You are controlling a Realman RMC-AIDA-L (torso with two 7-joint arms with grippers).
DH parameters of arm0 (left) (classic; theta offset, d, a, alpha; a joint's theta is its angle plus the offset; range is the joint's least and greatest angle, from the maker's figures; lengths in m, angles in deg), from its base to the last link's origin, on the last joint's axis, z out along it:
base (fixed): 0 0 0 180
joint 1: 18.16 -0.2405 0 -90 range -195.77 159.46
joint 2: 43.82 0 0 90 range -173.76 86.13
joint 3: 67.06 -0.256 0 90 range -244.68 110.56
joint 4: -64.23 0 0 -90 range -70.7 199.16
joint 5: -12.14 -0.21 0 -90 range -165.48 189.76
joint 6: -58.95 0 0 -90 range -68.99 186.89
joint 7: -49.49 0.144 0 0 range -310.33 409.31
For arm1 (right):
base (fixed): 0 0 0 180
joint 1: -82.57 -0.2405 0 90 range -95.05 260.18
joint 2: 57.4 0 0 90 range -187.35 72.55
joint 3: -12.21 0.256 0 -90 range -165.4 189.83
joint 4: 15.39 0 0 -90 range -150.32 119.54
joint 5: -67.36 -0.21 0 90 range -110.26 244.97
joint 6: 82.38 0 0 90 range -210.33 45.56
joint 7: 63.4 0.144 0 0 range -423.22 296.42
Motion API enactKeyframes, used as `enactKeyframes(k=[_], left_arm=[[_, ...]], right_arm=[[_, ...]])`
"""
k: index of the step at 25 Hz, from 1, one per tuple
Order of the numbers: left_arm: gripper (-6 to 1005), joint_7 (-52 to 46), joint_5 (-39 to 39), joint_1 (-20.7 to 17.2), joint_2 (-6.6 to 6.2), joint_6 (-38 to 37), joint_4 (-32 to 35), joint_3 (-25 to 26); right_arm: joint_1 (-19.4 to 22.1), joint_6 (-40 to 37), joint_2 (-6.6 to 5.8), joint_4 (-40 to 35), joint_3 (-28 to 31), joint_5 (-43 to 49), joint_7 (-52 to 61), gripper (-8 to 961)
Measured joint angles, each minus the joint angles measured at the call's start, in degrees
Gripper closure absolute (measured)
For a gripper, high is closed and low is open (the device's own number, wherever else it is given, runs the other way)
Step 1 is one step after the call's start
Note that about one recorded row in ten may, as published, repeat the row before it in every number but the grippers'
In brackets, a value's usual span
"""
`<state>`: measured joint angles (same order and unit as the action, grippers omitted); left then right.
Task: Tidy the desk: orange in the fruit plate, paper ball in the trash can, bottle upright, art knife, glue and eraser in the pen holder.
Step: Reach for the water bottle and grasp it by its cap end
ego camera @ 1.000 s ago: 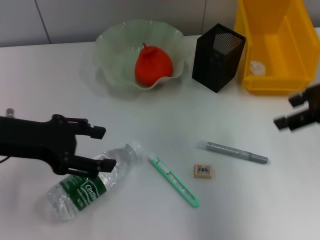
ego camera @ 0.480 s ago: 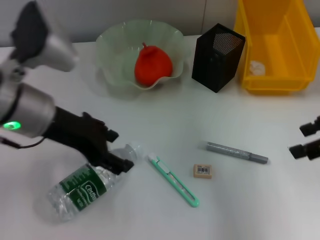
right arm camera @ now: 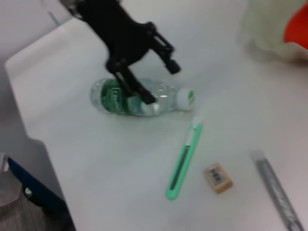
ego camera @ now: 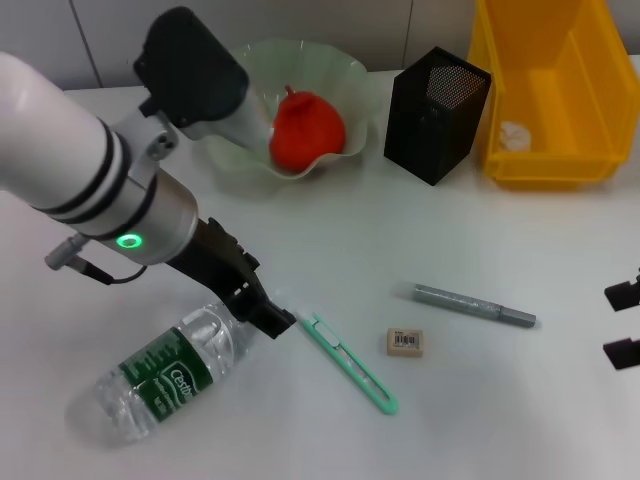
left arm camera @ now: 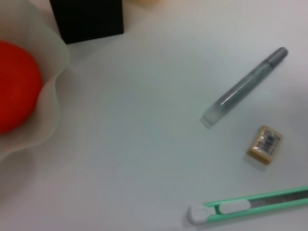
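Left claw [ego camera: 262,306] open, above the neck of the lying water bottle [ego camera: 160,375]; bottle's long axis runs diagonally from it.

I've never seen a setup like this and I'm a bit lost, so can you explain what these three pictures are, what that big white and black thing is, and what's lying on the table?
It is a two-armed robot tidying a desk. The wide picture comes from a camera on its head; the other two come from cameras on its wrists.

The big white and black thing is the left arm. Its left gripper is open, its fingers above the neck of a bottle that lies on its side, not yet lifted. The right gripper is moving at the table's edge.

On the table lie a green art knife, an eraser and a grey glue stick. Behind them, the orange already sits in the fruit plate, next to a black pen holder. A paper ball lies in the yellow trash can.
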<state>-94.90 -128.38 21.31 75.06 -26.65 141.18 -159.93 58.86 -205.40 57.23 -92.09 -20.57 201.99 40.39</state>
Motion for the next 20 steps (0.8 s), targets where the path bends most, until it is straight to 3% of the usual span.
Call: enactKeyframes(k=[10, 13, 20], left_arm=[[180, -4.01, -1.39, -0.19, 0.20, 1.93, -0.84, -1.84], [180, -5.22, -1.53, -0.26, 0.20, 2.11, -0.74, -2.07], [181, -14.54, -7.24, 0.97, 0.34, 4.43, 0.44, -9.79]], right_arm=[[5.51, 0.57, 2.04, 0.59, 1.18, -9.13, -16.10, 171], [5.67, 0.66, 2.06, 2.99, 1.41, -8.95, -18.76, 171], [5.75, 1.68, 1.70, 7.02, 1.49, -8.91, -21.88, 171]])
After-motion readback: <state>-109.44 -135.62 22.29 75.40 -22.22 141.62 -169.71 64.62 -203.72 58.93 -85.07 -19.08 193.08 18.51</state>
